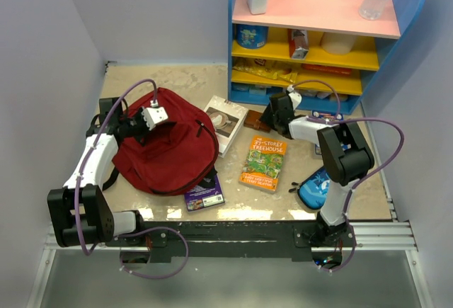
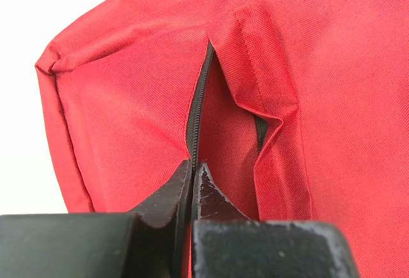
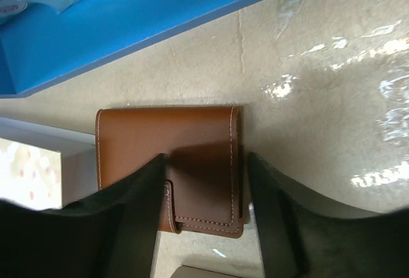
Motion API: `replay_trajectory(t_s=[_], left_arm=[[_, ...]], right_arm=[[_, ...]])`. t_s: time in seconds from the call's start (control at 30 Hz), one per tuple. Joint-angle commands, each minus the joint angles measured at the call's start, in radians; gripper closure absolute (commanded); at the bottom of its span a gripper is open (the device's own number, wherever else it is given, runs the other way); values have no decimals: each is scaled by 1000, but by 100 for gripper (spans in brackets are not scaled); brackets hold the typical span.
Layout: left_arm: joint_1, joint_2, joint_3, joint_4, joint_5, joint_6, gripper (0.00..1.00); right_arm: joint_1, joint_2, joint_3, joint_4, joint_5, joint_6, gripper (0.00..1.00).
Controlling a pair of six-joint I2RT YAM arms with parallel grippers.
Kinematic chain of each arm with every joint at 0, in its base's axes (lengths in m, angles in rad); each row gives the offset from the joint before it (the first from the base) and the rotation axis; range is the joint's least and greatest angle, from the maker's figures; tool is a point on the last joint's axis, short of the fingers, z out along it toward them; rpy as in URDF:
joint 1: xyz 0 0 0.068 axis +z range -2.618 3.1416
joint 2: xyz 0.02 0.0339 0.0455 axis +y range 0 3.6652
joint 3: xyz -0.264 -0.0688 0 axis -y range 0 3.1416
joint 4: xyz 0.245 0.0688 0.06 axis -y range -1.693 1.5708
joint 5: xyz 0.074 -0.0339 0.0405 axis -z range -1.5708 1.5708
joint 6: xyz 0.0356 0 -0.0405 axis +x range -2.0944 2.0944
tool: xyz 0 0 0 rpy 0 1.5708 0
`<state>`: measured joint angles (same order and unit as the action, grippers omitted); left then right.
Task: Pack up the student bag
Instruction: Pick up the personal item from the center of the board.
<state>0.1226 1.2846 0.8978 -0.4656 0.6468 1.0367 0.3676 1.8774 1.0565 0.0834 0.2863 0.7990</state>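
Note:
The dark red student bag (image 1: 166, 149) lies on the table at the left. My left gripper (image 1: 140, 125) is at its upper left edge, shut on the bag's fabric beside the black zipper (image 2: 195, 108); the fingertips (image 2: 203, 185) pinch the cloth. A brown leather wallet (image 3: 185, 156) lies on the table by the shelf, also seen from above (image 1: 256, 120). My right gripper (image 3: 208, 182) is open, its fingers on either side of the wallet's right part, just above it.
A white book (image 1: 223, 120), an orange "Treehouse" book (image 1: 263, 163), a purple book (image 1: 204, 193) partly under the bag, and a blue zip pouch (image 1: 315, 187) lie on the table. A blue and yellow shelf unit (image 1: 318, 39) stands at the back right.

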Motion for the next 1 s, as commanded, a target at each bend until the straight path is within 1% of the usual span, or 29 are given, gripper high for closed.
replay_trajectory(t_s=[0.0,0.07,0.1,0.17,0.2,0.27,0.3,0.33,0.5,0.67,0.9,0.97], left_arm=[[-1,-28,41,4,54,11,100],[-1,-27,44,2,57,13,100],[-1,-28,46,1,56,13,100],[-1,-27,46,-1,57,13,100],[-1,-27,46,-1,59,14,100],[-3,-27,47,-2,63,13,100],[-3,-27,47,-2,66,13,100],[-5,-25,49,1,67,10,100],[-3,-27,50,-10,74,6,100],[-3,-31,47,-13,76,6,100],[-3,-33,38,-1,76,2,100],[-3,-34,38,5,74,-6,100]], right_arm=[[-4,14,-33,71,-42,45,56],[-2,-1,-52,87,-53,52,65],[-2,-9,-58,95,-53,58,73],[-1,-33,-76,98,-53,65,80],[-1,-43,-82,98,-52,68,85],[-1,-66,-102,99,-52,72,90],[1,-89,-111,104,-52,77,96],[1,-99,-118,105,-50,78,100],[2,-191,-168,124,-53,88,100],[14,-339,-214,115,-64,85,100],[50,-510,-253,101,-104,86,100],[77,-566,-247,85,-110,91,100]])
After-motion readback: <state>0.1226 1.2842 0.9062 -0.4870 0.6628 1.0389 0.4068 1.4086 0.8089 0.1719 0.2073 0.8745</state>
